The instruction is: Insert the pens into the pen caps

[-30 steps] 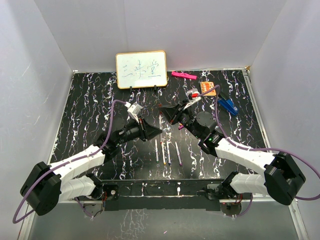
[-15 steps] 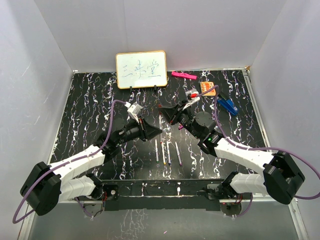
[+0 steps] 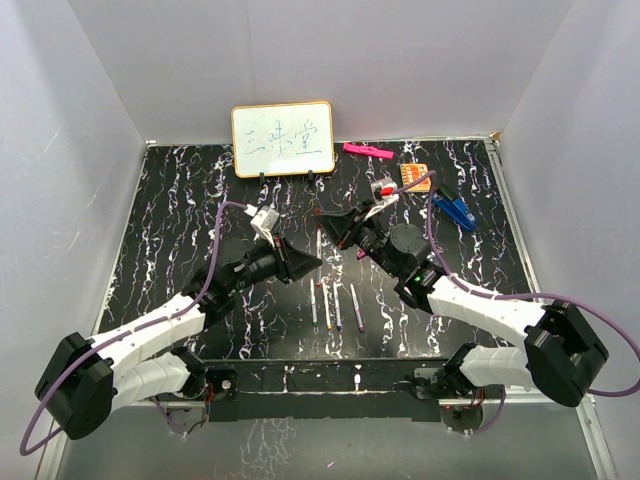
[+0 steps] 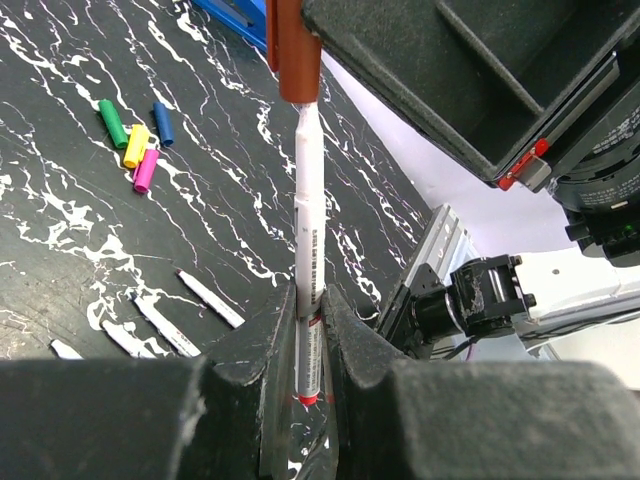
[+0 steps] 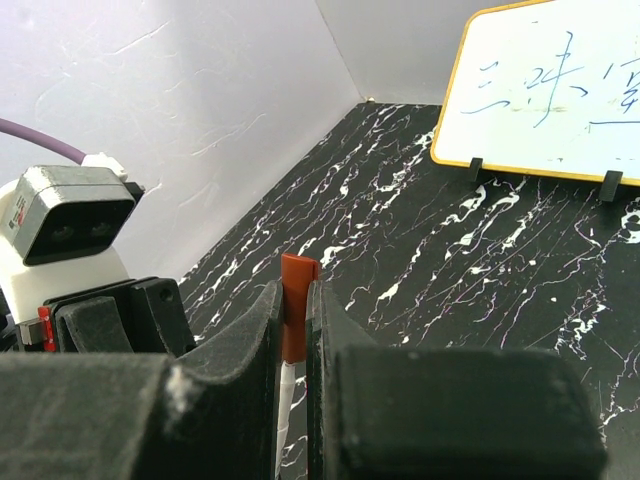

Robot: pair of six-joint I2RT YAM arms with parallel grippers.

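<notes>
The left gripper (image 4: 310,305) is closed narrow on the lower part of a white pen (image 4: 306,210), its two dark pads pressing the barrel from either side at the bottom centre of the left wrist view. The pen is a slim white barrel with fine print along it and a red band at its lower end, and it runs straight up the middle of that frame. At the top it meets the mouth of a red cap (image 4: 298,55), a short stubby tube. How far the tip sits inside cannot be told.

The right gripper (image 5: 295,295) is pinched tight on the red cap (image 5: 298,315) at the lower centre of its own view, with the white barrel showing just beneath. From above, the left gripper (image 3: 313,262) and right gripper (image 3: 322,218) face each other near the frame's centre, the pen bridging them.

Below them, four more pens (image 3: 336,306) lie side by side on the surface, apart from both grippers. Four loose caps (image 4: 138,145), green, yellow, blue and pink-purple, cluster at the upper left of the left wrist view.

The table (image 3: 180,210) is black with white marbled veining, walled in by plain white panels. A small whiteboard (image 3: 283,139) stands at the back, a pink marker (image 3: 367,151) and a blue clip (image 3: 456,210) to its right.
</notes>
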